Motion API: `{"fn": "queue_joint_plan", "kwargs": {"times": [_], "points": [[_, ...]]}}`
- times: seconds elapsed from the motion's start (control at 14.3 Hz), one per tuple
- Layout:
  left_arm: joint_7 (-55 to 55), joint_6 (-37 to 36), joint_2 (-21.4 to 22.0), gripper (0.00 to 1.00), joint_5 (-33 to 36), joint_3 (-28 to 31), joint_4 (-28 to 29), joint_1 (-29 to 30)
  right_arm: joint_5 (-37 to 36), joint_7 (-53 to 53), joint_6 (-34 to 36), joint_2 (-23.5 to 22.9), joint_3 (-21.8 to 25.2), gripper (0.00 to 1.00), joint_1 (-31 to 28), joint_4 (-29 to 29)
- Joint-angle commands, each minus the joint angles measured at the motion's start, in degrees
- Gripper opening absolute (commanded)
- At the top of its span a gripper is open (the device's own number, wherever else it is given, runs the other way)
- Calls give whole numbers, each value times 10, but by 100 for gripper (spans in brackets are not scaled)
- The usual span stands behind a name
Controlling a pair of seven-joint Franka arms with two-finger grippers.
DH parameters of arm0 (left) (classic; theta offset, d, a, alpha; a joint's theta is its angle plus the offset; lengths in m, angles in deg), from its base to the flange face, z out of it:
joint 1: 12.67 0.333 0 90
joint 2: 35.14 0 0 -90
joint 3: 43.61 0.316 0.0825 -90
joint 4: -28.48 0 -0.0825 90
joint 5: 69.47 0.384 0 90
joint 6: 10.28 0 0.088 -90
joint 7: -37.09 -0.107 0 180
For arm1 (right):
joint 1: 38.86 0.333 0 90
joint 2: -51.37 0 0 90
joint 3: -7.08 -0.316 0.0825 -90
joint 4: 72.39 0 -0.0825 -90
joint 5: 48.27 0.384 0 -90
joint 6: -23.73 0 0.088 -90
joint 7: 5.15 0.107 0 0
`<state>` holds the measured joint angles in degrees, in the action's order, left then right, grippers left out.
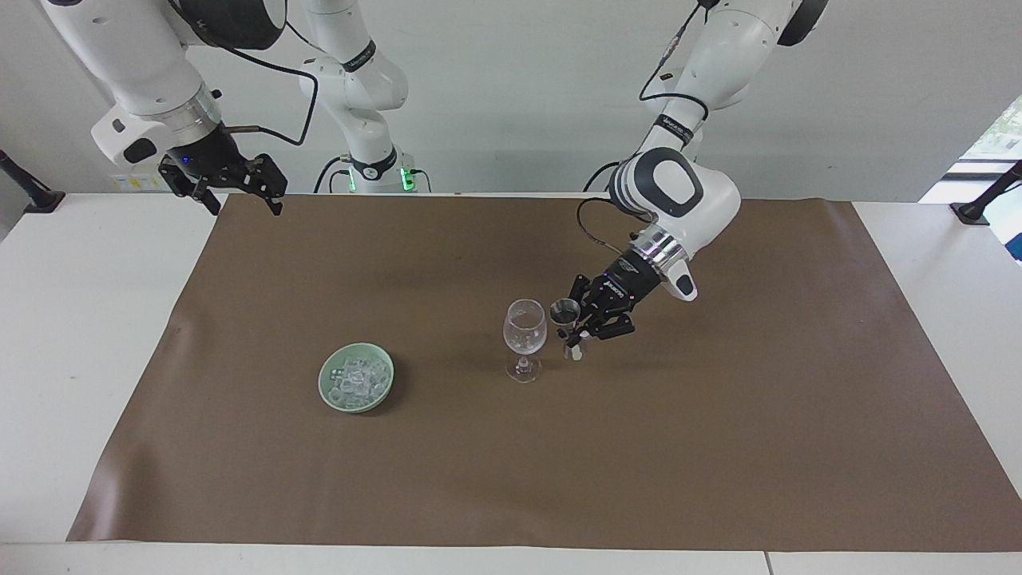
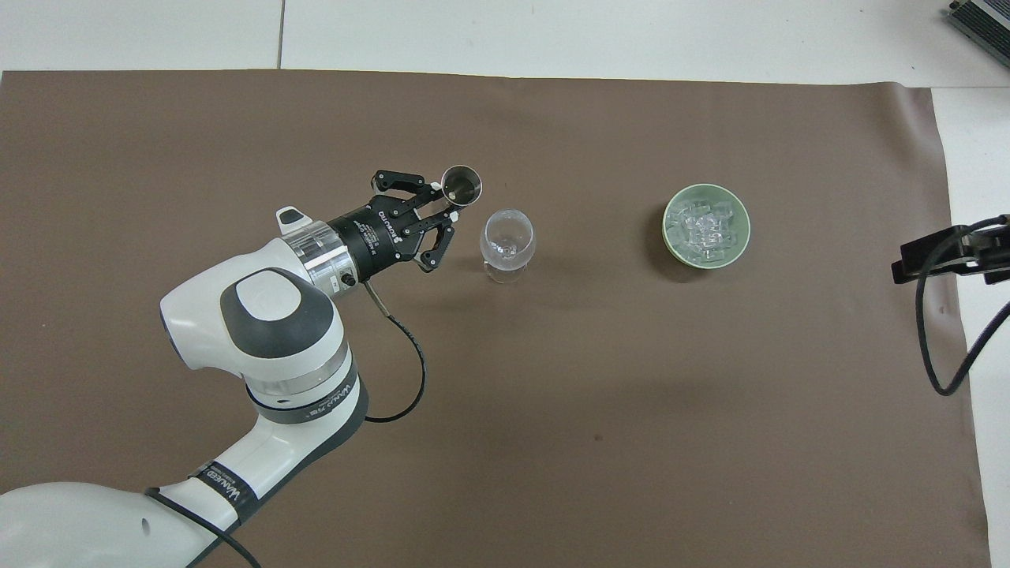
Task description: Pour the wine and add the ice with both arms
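My left gripper (image 1: 578, 330) is shut on the waist of a small metal jigger (image 1: 565, 312) and holds it upright, well above the brown mat, right beside a clear stemmed wine glass (image 1: 524, 329). The jigger's rim is higher than the glass rim. In the overhead view the left gripper (image 2: 442, 208), the jigger (image 2: 461, 184) and the glass (image 2: 507, 237) show the same. The ice (image 1: 357, 380) is a heap of clear cubes in a pale green bowl (image 1: 326, 374), toward the right arm's end; the ice (image 2: 705, 226) and the bowl (image 2: 669, 239) also show from overhead. My right gripper (image 1: 245, 209) waits open over the mat's side edge.
A brown mat (image 1: 718, 447) covers most of the white table. Part of the right gripper (image 2: 943, 254) and its black cable show at the overhead view's edge. A black clamp (image 1: 978, 206) stands at a table corner near the left arm's base.
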<state>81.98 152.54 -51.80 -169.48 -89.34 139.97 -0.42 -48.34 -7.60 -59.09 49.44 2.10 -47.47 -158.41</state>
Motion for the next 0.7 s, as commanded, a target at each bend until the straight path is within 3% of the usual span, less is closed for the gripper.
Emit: {"fn": "queue_joint_plan", "kwargs": {"times": [0.0,0.63], "points": [[-19,17,9,0,-14,-1,5,-6,14,-12,-2,7,2,100,-2,-6],[-63,95,1,0,1,-27,-1,-13,14,-12,-2,7,2,100,-2,-6]]}}
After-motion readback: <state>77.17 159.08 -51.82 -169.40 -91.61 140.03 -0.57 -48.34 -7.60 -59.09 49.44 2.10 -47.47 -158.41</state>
